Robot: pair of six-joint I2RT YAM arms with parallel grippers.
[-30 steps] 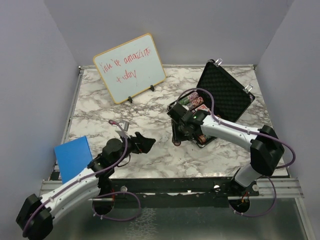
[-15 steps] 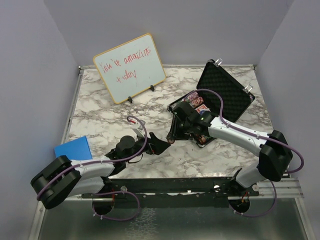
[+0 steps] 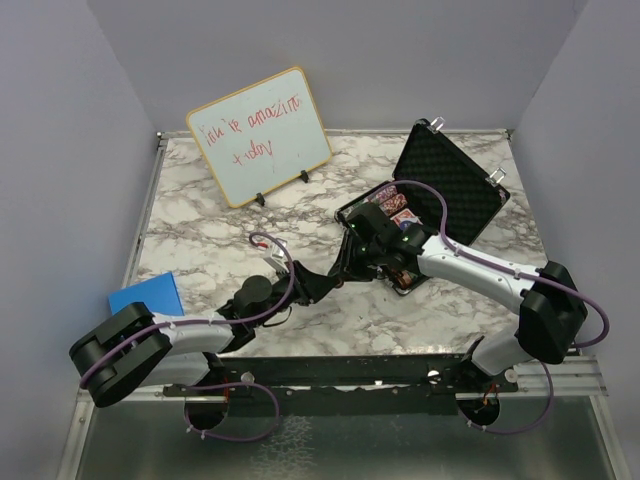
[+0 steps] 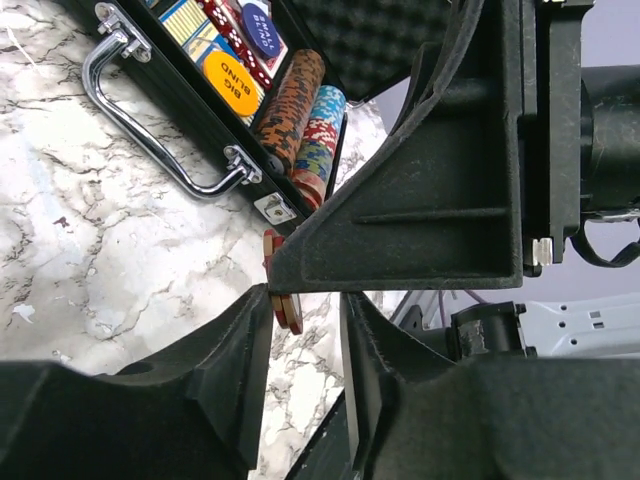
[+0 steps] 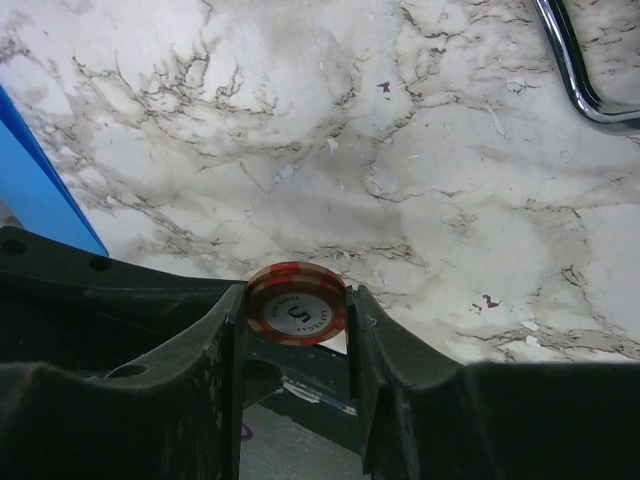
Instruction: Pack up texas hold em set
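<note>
The black briefcase [image 3: 452,188] lies open at the back right, with rows of poker chips [image 4: 303,112], red card decks [image 3: 403,217] and an orange-yellow disc [image 4: 232,76] inside. In front of the case, my right gripper [image 5: 297,292] is shut on a small stack of red poker chips [image 5: 297,303], held flat between its pads. My left gripper [image 4: 305,300] meets it there [image 3: 325,283]. Its jaws straddle the same chips [image 4: 283,306], seen edge-on: one finger touches them and a gap remains at the other.
A wood-framed whiteboard [image 3: 260,135] with red writing stands at the back left. A blue box [image 3: 145,297] lies at the front left edge. The case's chrome handle [image 4: 160,140] faces the arms. The two grippers [image 3: 345,268] crowd the marble in front of the case.
My left arm has stretched right to the right gripper and its jaws have narrowed around the held chips. The right gripper has shifted slightly left, keeping its grip.
</note>
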